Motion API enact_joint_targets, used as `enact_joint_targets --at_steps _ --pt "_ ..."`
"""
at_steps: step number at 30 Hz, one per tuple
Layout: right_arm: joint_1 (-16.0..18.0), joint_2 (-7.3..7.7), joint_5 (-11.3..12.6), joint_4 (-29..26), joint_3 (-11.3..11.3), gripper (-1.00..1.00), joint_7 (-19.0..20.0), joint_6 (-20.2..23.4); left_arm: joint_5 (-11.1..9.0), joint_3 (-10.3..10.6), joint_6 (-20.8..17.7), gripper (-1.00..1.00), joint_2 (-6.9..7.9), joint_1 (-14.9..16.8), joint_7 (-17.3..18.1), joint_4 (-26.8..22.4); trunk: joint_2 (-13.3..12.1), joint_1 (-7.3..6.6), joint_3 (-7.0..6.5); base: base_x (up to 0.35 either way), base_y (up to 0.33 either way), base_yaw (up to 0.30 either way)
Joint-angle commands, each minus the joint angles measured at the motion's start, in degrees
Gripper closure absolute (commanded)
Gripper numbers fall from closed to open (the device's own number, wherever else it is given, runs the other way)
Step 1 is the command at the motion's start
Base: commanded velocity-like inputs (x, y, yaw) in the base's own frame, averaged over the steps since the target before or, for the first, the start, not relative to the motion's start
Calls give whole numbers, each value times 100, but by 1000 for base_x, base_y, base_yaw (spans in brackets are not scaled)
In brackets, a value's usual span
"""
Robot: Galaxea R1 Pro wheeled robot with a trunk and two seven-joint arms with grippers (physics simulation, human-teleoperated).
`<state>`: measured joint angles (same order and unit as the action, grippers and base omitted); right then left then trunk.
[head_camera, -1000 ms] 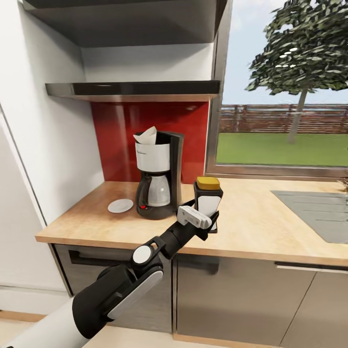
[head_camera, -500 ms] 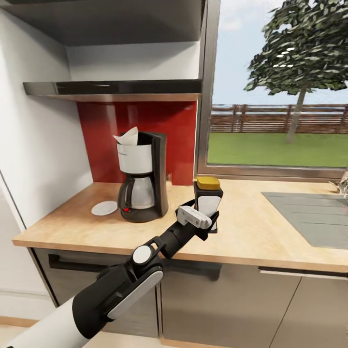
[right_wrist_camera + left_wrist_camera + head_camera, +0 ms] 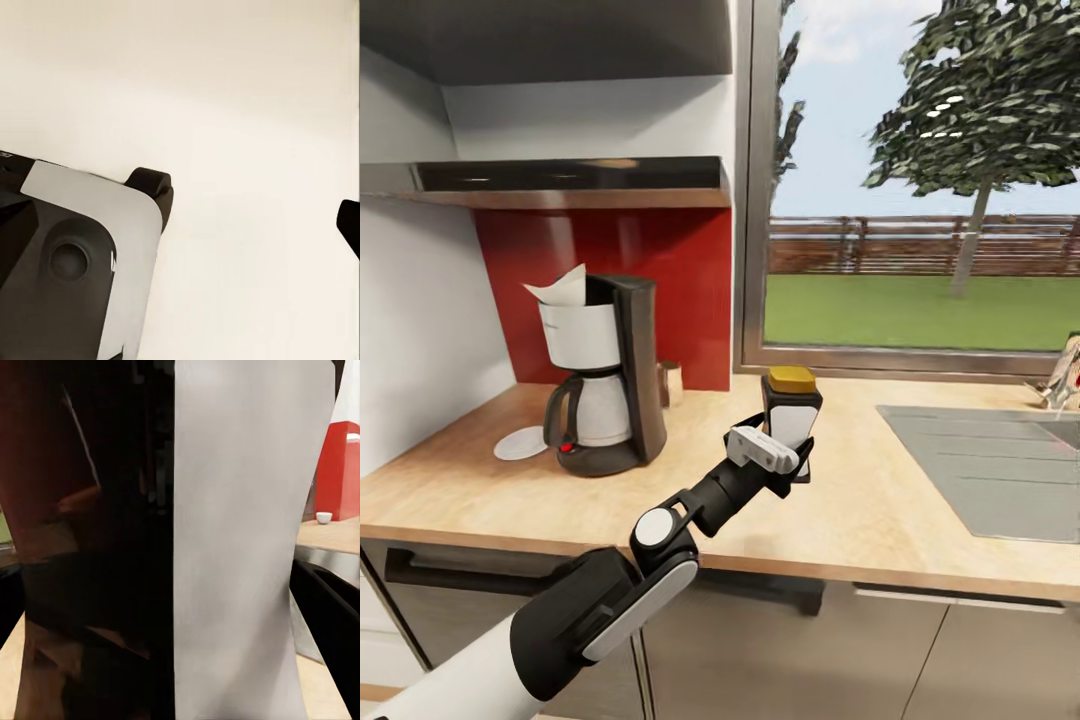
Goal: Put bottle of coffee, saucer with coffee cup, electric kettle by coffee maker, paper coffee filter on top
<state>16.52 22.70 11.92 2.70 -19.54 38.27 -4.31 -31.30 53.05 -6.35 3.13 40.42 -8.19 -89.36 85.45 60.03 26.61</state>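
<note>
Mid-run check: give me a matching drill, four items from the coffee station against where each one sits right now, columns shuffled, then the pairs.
Things:
1. bottle of coffee
2. paper coffee filter
3. saucer
4. coffee maker

Places:
A. flat on the countertop, at the machine's far side from the window
B. held in the left gripper
C. standing before the red backsplash
D. on top of the machine

Pairs: 1-B, 2-D, 3-A, 4-C

The black coffee maker [image 3: 600, 385] stands upright on the wooden bench [image 3: 880, 500], a cream paper filter [image 3: 563, 288] in its top and a white saucer [image 3: 520, 443] flat just beside it. To its window side, the left hand [image 3: 788, 452] holds the dark, white-labelled coffee bottle [image 3: 790, 415] upright above the bench. The black shelf [image 3: 570, 178] hangs on the wall above the coffee maker.
</note>
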Motion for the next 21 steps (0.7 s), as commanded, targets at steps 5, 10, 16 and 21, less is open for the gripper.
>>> enact_joint_targets --at_steps 5,10,16,21 --pt "9 -2 47 21 -49 -100 23 -44 -39 87 -18 100 3 10 -50 -11 4 2 7 145 -303 1" --pt "9 -2 47 26 -49 -100 7 -44 -36 132 -16 100 3 10 -52 -12 4 2 7 109 -241 142" --pt "9 -10 47 29 -58 -100 -525 -36 -35 148 -15 100 -5 10 -59 -12 4 2 7 -93 -126 193" --pt "9 -11 47 29 -58 -100 -552 -28 -34 176 -15 100 -5 10 -60 -12 4 2 7 -235 -191 34"
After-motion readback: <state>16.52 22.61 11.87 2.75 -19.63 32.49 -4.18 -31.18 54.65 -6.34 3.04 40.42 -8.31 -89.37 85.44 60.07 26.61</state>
